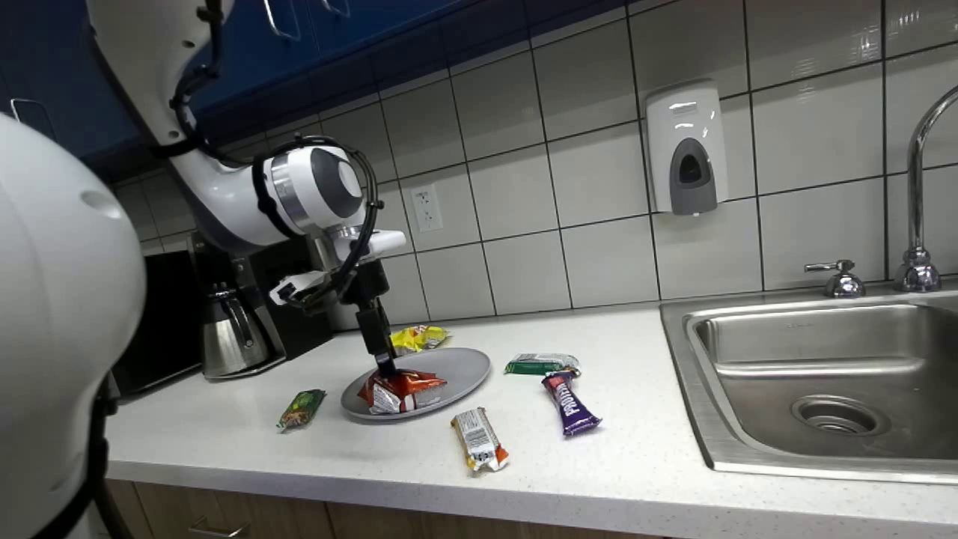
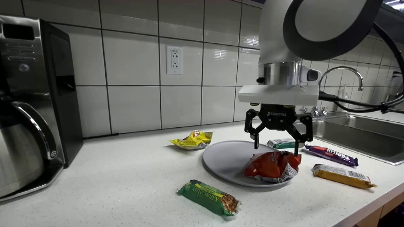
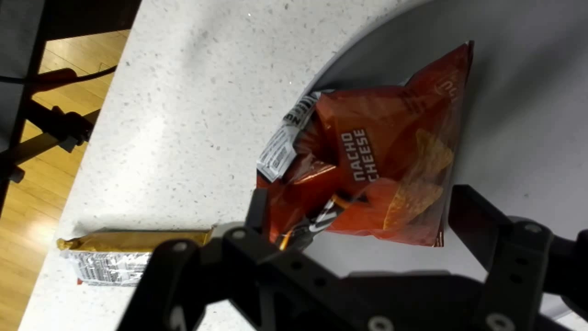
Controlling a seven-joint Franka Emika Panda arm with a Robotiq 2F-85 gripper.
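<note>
A red nacho cheese chip bag (image 3: 367,151) lies on a grey plate (image 3: 519,156). The bag (image 1: 408,383) and the plate (image 1: 470,363) show in both exterior views, here also the bag (image 2: 268,165) and the plate (image 2: 224,157). My gripper (image 3: 360,207) is open, its fingers apart on either side of the bag. In an exterior view the gripper (image 2: 276,149) is low over the bag, with one fingertip at or against the bag's right end and the other apart from it. The gripper (image 1: 386,368) also points down at the bag in an exterior view.
A yellow bag (image 2: 193,140) lies behind the plate. A green granola bar (image 2: 208,197) lies in front. A golden wrapped bar (image 2: 342,176), a purple protein bar (image 2: 331,155) and a green-and-white bar (image 2: 281,143) lie toward the sink (image 1: 696,374). A coffee maker (image 2: 58,94) stands opposite.
</note>
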